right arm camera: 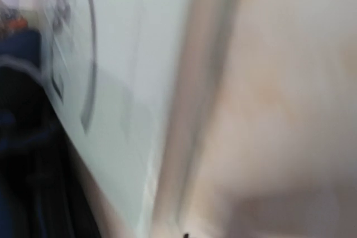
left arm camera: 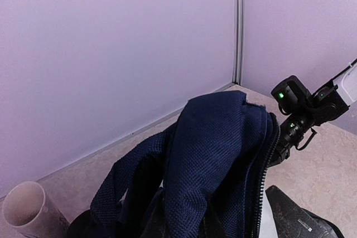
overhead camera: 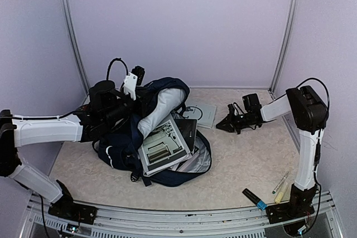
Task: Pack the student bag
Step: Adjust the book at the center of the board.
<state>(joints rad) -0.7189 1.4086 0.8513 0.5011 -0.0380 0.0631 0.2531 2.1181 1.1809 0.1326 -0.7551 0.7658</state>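
The student bag [overhead camera: 162, 96], dark navy with a light grey lining, lies open in the middle of the table. A grey picture book [overhead camera: 162, 146] and a dark book [overhead camera: 188, 131] stick out of its mouth. My left gripper [overhead camera: 124, 112] is shut on the bag's upper flap and holds it raised. In the left wrist view the navy fabric [left arm camera: 212, 160] rises from the jaws and hides the fingers. My right gripper [overhead camera: 223, 127] is shut and empty. It points left and slantwise down, low over the table just right of a pale green book [overhead camera: 202, 113]. The right wrist view is blurred and shows that book [right arm camera: 128, 82].
A black marker with a blue cap [overhead camera: 254, 198], a white pen [overhead camera: 280, 181] and a yellowish pen [overhead camera: 280, 194] lie at the near right by the right arm's base. Lilac walls close in the back and sides. A pale tube [left arm camera: 25, 210] shows at the lower left.
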